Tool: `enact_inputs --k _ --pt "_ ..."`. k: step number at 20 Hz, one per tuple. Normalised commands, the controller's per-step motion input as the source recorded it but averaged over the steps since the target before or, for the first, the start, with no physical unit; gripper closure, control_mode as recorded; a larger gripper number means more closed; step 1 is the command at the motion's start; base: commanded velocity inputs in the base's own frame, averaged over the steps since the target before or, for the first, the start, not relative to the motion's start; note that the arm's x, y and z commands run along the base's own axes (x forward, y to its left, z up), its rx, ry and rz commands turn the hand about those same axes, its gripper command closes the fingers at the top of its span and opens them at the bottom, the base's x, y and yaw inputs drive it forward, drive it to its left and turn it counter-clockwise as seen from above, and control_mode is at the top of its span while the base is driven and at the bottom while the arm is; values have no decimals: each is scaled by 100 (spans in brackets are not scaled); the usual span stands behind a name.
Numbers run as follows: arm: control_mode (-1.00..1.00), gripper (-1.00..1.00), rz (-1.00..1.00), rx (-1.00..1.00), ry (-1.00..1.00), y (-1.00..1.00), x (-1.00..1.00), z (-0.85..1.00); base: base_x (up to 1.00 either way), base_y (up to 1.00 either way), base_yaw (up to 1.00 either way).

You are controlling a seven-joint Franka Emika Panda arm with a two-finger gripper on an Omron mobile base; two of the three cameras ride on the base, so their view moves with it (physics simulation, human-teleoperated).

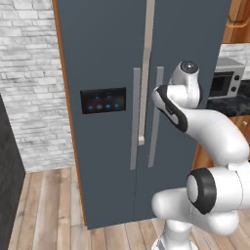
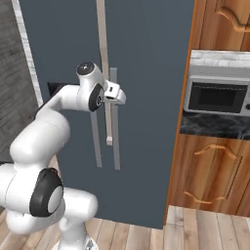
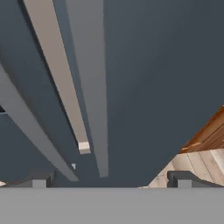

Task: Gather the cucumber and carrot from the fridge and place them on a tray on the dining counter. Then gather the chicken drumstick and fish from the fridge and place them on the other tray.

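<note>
Gripper: jaws stand wide apart, nothing between them, close in front of the fridge doors.
Fridge: dark grey, both doors closed.
Handles: right door handle is near the hand.
Microwave: on the counter, right of the fridge.

The arm has glossy white rounded links with dark joint bands and grey end caps; its gripper carries small dark-grey finger tips.
</note>
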Motion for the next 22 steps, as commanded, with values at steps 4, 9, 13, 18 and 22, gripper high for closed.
enact_inputs --k 4,9,13,18,22 --pt "-100 -100 -3 0 0 7 50 -1 0 0 0" --pt "-100 -100 2 0 0 9 36 -2 0 0 0" --pt "-100 -100 3 0 0 0 42 0 0 0 0" --pt "-100 -100 0 0 -1 0 37 0 0 0 0" --pt "-100 -100 0 0 -3 -4 26 -1 0 0 0"
